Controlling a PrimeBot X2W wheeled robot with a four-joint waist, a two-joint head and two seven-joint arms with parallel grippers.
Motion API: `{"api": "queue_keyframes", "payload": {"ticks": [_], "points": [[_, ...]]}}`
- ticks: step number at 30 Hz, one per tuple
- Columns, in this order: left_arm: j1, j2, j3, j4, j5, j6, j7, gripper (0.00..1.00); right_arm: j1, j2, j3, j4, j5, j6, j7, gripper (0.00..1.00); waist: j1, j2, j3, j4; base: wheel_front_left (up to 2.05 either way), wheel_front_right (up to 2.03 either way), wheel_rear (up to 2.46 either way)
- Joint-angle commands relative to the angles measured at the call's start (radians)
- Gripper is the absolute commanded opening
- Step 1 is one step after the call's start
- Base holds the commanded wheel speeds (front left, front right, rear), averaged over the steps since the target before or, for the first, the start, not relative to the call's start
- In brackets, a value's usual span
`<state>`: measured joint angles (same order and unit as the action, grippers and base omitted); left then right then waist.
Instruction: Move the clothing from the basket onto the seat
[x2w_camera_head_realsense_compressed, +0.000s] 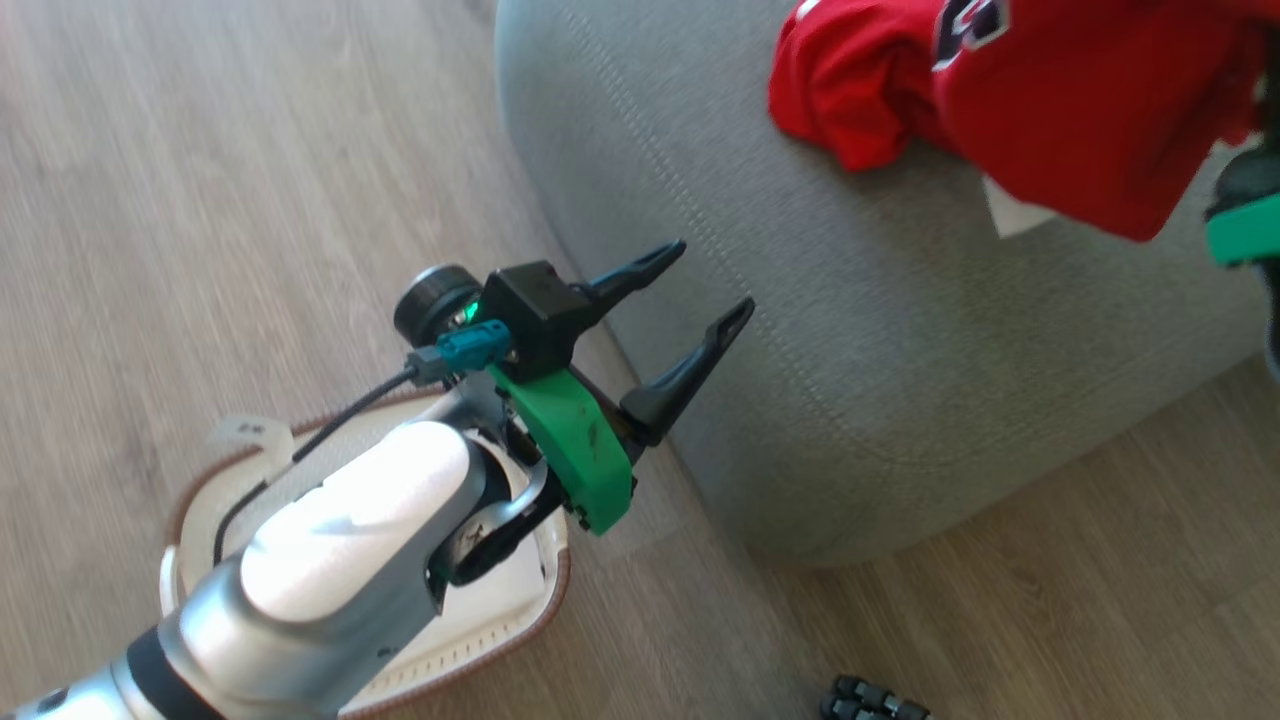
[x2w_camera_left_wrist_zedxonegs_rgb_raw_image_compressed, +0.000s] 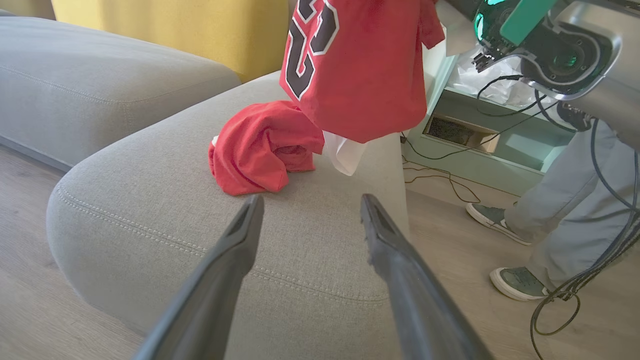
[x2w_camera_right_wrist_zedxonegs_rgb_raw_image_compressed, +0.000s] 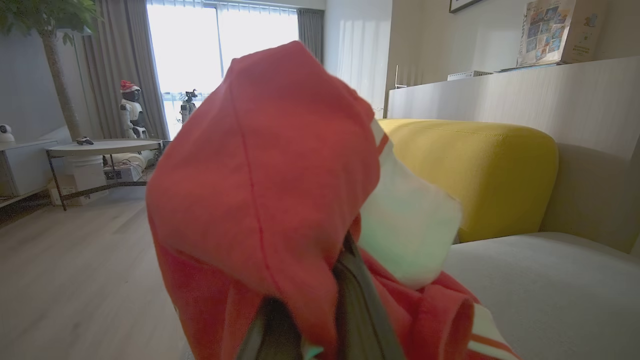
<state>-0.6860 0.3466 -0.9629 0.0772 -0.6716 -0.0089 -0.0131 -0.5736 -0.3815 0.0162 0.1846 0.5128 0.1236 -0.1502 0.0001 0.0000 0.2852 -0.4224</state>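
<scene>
Two soft garments: the plain red garment (x2w_camera_left_wrist_zedxonegs_rgb_raw_image_compressed: 255, 150) lies crumpled on the grey fabric sofa seat (x2w_camera_left_wrist_zedxonegs_rgb_raw_image_compressed: 150, 200), mid-frame in the left wrist view, with the numbered red jersey (x2w_camera_left_wrist_zedxonegs_rgb_raw_image_compressed: 360, 75) hanging above. The right wrist view shows the right tool (x2w_camera_right_wrist_zedxonegs_rgb_raw_image_compressed: 315, 320) clamped on its cloth. The head view adds the white perforated plastic basket (x2w_camera_head_realsense_compressed: 500, 625) at lower left, below the left tool (x2w_camera_head_realsense_compressed: 714, 275), whose fingers are apart.

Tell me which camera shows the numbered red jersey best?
The left wrist view: the jersey hangs above the seat, numerals clear. The head view crops it at the top edge; the right wrist view shows blurred folds.

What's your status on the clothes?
Left hand open, empty. Right hand shut on jersey, hanging over seat. Red shirt already on seat. Person's feet beside seat.
</scene>
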Motion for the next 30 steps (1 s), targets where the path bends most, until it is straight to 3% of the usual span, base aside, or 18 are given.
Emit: {"api": "queue_keyframes", "payload": {"ticks": [1, 14, 25, 29, 30], "points": [[-0.057, 0.024, 0.037, -0.036, 0.014, -0.003, 0.007, 1.0, -0.049, -0.028, -0.012, 0.0, 0.004, 0.007, -0.013, 0.0, -0.0001, 0.0, 0.043, 0.028, 0.0, 0.0, 0.0], [-0.15, 0.029, 0.041, -0.061, 0.038, -0.014, 0.04, 1.0, -0.332, -0.121, -0.087, 0.334, -0.067, 0.007, 0.036, 0.0, -0.0001, 0.0, 0.224, 0.151, 0.0, 0.0, 0.0], [-0.187, 0.008, 0.044, -0.043, 0.044, -0.02, 0.02, 1.0, -0.473, -0.183, -0.013, 0.584, -0.071, 0.007, 0.269, 0.0, -0.0001, 0.0, 0.281, 0.221, 0.0, 0.0, 0.0], [-0.185, 0.008, 0.044, -0.031, 0.041, -0.022, 0.01, 1.0, -0.494, -0.165, 0.026, 0.675, -0.027, 0.007, 0.453, 0.0, -0.0001, 0.0, 0.281, 0.227, 0.0, 0.0, 0.0], [-0.183, 0.006, 0.042, -0.027, 0.041, -0.022, 0.007, 1.0, -0.497, -0.161, 0.035, 0.686, -0.018, 0.007, 0.491, 0.15, -0.0001, 0.0, 0.276, 0.229, 0.0, 0.0, 0.0]]}}
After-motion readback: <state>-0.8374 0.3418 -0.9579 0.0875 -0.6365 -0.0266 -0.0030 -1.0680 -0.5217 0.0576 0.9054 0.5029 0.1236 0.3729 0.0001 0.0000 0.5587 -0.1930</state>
